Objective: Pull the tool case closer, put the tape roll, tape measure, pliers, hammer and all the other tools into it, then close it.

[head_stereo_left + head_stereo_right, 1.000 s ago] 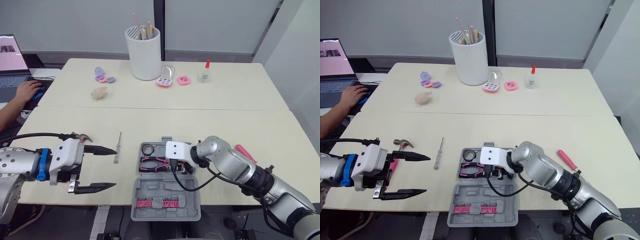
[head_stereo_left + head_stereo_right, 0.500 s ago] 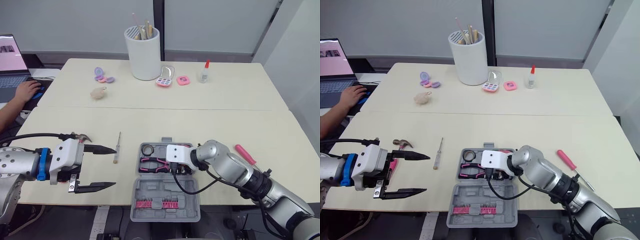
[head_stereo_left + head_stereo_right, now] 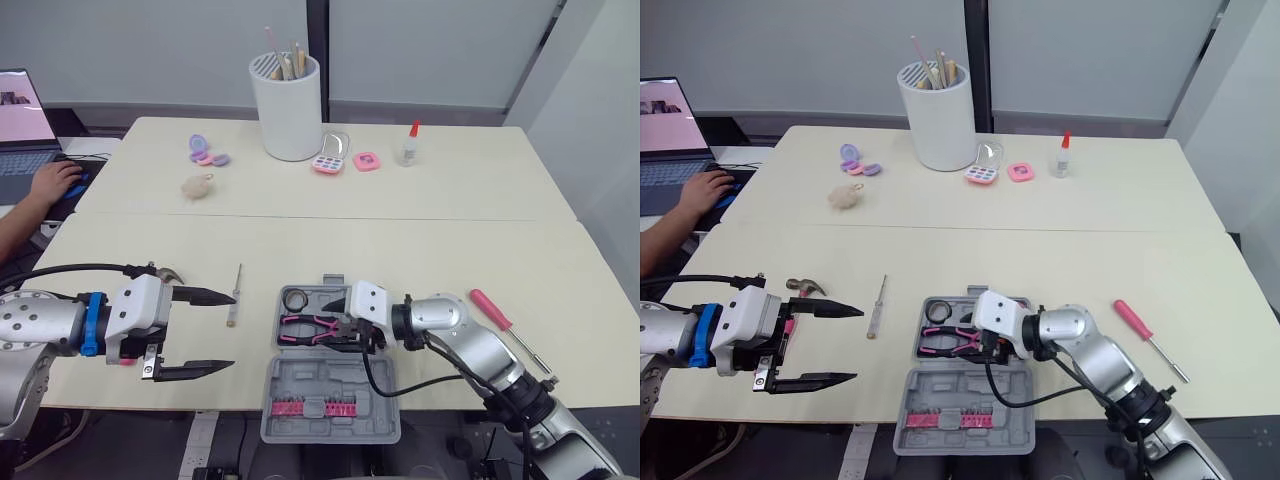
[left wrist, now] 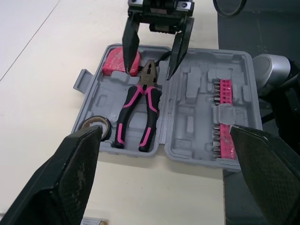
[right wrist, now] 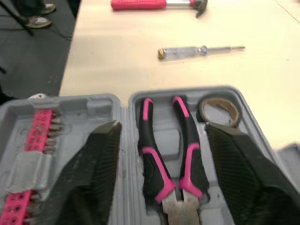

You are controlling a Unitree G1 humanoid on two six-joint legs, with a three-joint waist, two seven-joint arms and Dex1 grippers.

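- Tool case (image 3: 330,378) lies open beneath the right gripper (image 4: 148,70), whose fingers stand spread and empty astride the pliers (image 4: 138,110) head.
- Left gripper (image 3: 234,330) gapes wide, empty; the hammer (image 3: 805,288) lies beside its farther finger. Best to grip squarely across the handle.
- Clear screwdriver (image 5: 201,50) lies just past its fingertips.

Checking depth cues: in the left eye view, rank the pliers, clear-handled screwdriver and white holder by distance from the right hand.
1. pliers, in the tool case, at the right hand.
2. clear-handled screwdriver, left of the case.
3. white holder, far back.
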